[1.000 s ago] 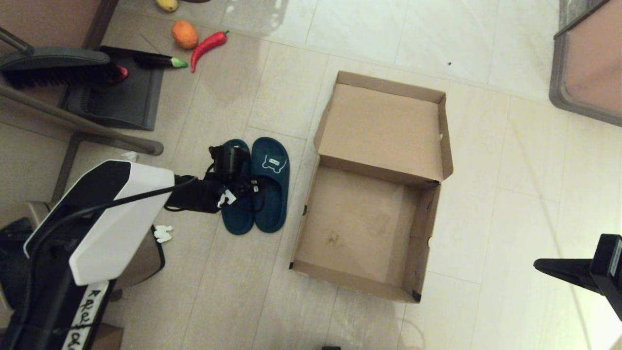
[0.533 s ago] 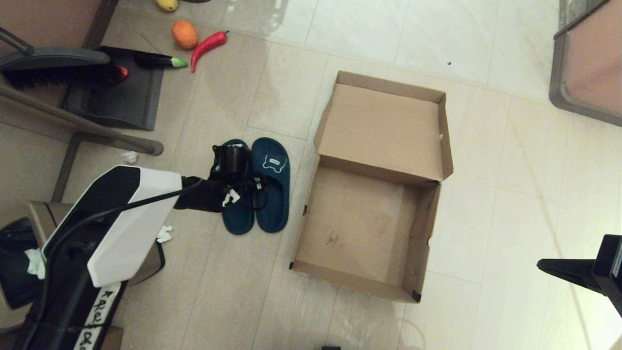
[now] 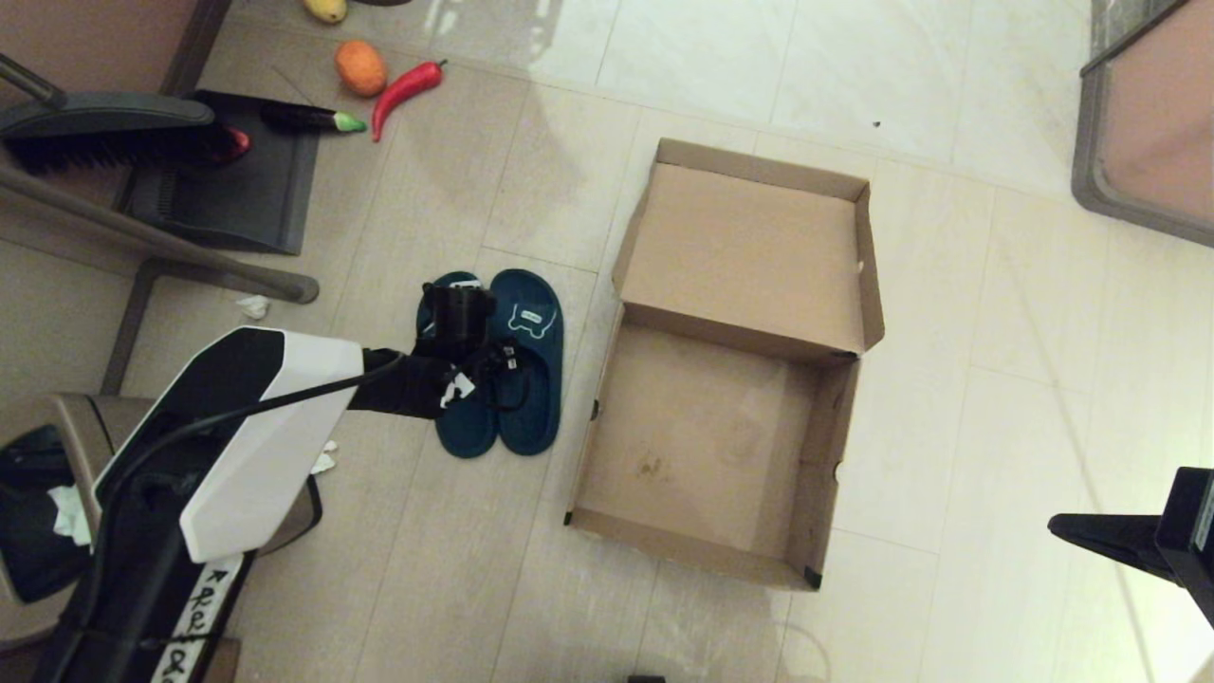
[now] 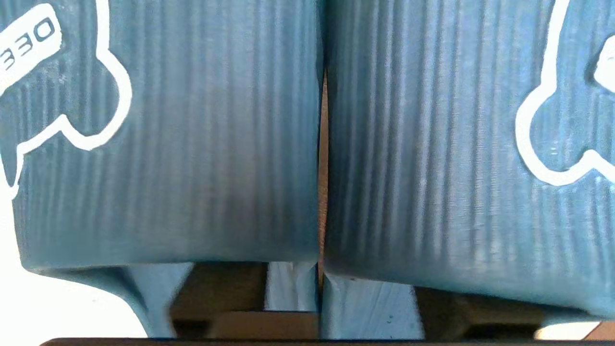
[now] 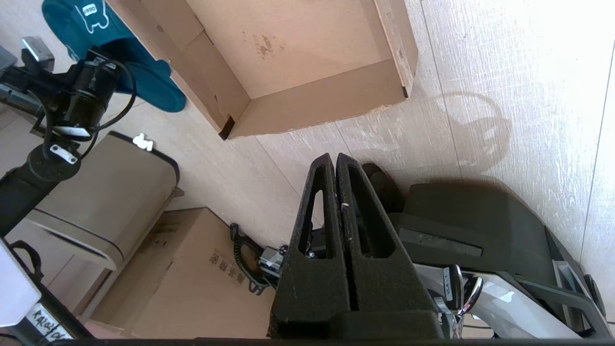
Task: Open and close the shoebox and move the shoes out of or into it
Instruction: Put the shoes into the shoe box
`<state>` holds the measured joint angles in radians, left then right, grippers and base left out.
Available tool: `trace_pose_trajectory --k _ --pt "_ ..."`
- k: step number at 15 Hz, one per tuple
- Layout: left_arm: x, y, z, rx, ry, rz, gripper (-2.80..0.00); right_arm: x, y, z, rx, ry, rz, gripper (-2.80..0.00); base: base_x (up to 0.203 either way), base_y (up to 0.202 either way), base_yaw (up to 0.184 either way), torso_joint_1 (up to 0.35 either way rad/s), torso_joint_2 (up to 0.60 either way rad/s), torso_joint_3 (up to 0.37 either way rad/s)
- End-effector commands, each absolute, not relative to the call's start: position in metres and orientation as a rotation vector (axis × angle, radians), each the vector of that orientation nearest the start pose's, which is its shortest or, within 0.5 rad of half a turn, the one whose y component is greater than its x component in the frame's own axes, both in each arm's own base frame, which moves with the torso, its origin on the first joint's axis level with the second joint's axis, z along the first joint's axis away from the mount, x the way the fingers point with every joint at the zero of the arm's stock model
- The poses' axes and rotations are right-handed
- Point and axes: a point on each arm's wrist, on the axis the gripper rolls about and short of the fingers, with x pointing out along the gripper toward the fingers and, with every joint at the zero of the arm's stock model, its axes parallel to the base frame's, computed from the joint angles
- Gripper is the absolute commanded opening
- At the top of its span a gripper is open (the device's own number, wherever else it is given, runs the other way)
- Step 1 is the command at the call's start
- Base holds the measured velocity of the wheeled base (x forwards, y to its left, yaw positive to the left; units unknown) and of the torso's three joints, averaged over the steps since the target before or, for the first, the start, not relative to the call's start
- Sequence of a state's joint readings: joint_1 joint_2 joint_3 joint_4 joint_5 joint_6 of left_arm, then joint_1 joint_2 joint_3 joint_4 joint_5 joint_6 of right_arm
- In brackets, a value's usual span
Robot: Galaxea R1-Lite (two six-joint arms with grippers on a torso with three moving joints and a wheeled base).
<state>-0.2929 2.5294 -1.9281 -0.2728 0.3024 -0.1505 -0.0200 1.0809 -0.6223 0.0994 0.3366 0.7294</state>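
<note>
While the shoebox [image 3: 730, 379] lies open and empty, the shoes [image 3: 503, 365] are approached by the left gripper [image 3: 455, 318]; its opening cannot be told, and a grasp is needed next.

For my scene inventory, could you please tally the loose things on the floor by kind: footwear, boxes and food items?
Slippers: 2, one under the left gripper, one beside it.
Shoebox: 1, open and empty.
Food: 4: chili pepper, orange fruit, eggplant, yellow fruit.
Total: 7

White-and-black left arm [image 3: 256, 427], black cables.
</note>
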Motion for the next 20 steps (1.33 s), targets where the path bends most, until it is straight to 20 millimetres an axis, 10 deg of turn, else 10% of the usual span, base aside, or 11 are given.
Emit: trace_pose_trajectory --k 1,11,16,20 --pt "0.507 -0.148 0.102 -0.051 0.313 0.036 -2.80 0.134 0.005 0.201 0.809 0.644 0.094 -2.80 0.000 0.000 0.000 0.000 0.00 0.000" --pt "0.488 -0.143 0.116 -0.037 0.348 0.040 -2.80 0.128 0.005 0.199 0.808 0.638 0.097 -2.80 0.000 0.000 0.000 0.000 0.00 0.000" --pt "0.432 -0.133 0.168 -0.030 0.356 0.025 -2.80 0.127 0.005 0.196 0.810 0.651 0.095 -2.80 0.000 0.000 0.000 0.000 0.00 0.000" --pt "0.369 -0.171 0.227 -0.017 0.323 -0.082 -2.80 0.127 0.005 0.196 0.811 0.653 0.099 -2.80 0.000 0.000 0.000 0.000 0.00 0.000"
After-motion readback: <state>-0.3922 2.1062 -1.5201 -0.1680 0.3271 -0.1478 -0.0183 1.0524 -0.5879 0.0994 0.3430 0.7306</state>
